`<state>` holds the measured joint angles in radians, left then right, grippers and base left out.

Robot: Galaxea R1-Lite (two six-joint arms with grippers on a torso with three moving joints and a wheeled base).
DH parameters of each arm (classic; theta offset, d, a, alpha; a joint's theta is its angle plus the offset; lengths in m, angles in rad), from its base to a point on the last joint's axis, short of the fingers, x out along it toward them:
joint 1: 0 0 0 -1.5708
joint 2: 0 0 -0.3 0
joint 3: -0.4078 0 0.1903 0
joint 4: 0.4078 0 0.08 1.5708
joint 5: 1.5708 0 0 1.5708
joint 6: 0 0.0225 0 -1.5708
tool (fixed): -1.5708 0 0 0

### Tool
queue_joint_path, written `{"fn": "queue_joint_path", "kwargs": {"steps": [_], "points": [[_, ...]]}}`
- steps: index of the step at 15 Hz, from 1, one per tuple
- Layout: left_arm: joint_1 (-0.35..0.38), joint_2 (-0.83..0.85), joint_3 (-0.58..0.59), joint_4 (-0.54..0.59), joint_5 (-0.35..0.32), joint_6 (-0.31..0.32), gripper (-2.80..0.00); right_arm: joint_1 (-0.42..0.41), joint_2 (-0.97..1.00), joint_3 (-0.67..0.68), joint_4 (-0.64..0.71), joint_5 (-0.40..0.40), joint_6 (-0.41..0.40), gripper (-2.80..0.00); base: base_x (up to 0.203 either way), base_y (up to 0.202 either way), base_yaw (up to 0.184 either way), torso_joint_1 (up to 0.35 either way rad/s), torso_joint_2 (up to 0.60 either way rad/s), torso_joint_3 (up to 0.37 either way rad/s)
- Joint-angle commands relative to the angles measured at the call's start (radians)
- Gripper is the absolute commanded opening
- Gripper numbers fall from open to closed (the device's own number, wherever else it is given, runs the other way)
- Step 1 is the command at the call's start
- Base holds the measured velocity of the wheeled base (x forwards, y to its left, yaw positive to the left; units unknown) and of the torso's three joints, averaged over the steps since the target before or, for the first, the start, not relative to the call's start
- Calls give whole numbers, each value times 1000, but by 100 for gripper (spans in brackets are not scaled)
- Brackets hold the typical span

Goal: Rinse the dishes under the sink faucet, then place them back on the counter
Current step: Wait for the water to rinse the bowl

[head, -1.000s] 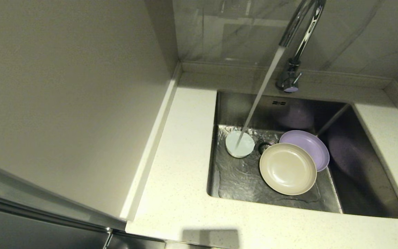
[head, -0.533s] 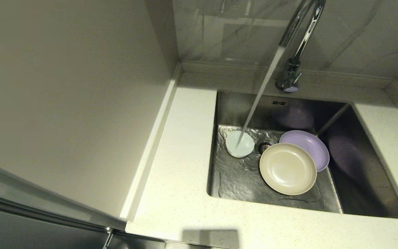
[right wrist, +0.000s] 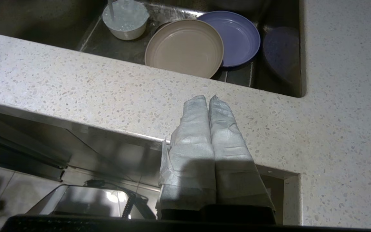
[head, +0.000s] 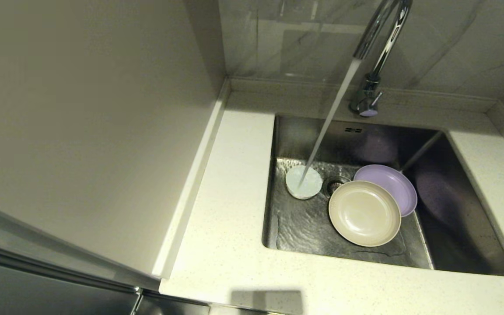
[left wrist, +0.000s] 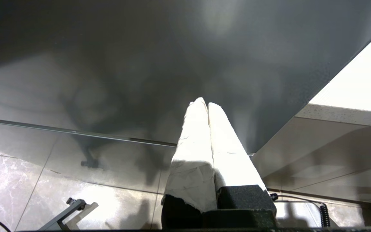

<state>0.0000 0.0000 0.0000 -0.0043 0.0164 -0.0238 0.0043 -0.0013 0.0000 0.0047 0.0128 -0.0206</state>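
Observation:
All three dishes lie in the steel sink [head: 462, 218]. The small white bowl [head: 303, 182] [right wrist: 126, 19] stands under the water running from the chrome faucet [head: 376, 48]. The beige plate [head: 364, 213] [right wrist: 184, 47] lies beside it, overlapping the lilac plate [head: 392, 186] [right wrist: 235, 37]. Neither arm shows in the head view. My right gripper [right wrist: 208, 98] is shut and empty, low by the counter's front edge. Down beside a dark cabinet front, my left gripper [left wrist: 204, 103] is shut and empty too.
The speckled counter [head: 230, 218] [right wrist: 343, 129] surrounds the sink on the left, front and right. A tall beige panel [head: 81, 131] rises on the left. Grey marbled tile [head: 453, 43] backs the faucet. The drain strainer [head: 335, 184] sits between bowl and plates.

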Motion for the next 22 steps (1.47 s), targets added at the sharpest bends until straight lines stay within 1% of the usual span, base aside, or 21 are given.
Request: {"fn": "queue_joint_path", "kwargs": {"steps": [1,22], "points": [[0,-2,0,0,0,-1,-280,0,1,0,0,1,-1,-280,0,0,0,0,0,0],[0,-2,0,0,0,-1,-280,0,1,-2,0,1,-1,-280,0,0,0,0,0,0]]}}
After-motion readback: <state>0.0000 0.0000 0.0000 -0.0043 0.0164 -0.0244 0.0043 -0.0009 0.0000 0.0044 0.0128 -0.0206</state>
